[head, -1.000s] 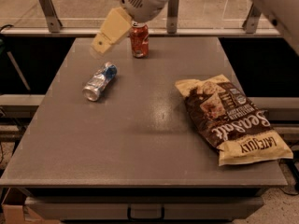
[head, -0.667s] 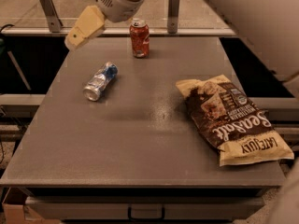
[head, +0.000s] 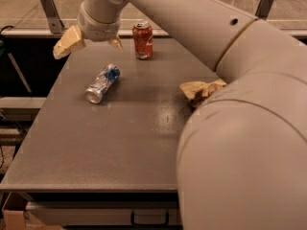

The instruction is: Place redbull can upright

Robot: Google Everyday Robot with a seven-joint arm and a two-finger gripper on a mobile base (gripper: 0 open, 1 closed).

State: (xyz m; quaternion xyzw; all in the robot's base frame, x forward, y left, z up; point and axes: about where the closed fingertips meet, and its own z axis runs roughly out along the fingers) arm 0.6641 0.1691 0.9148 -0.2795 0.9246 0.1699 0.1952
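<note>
The redbull can, silver with blue patches, lies on its side on the grey table, at its left middle, silver top toward the near left. My gripper hangs above the table's far left edge, behind and a little left of the can, not touching it. Its two tan fingers are spread apart with nothing between them. A red soda can stands upright at the far edge, right of the gripper.
My arm fills the right side of the view and hides most of a brown snack bag at the right. Metal railing posts stand behind the table. A drawer handle shows under the front edge.
The gripper has swung left and down toward the table's far left. The arm now covers the right side and most of the snack bag. The cans have not moved.
</note>
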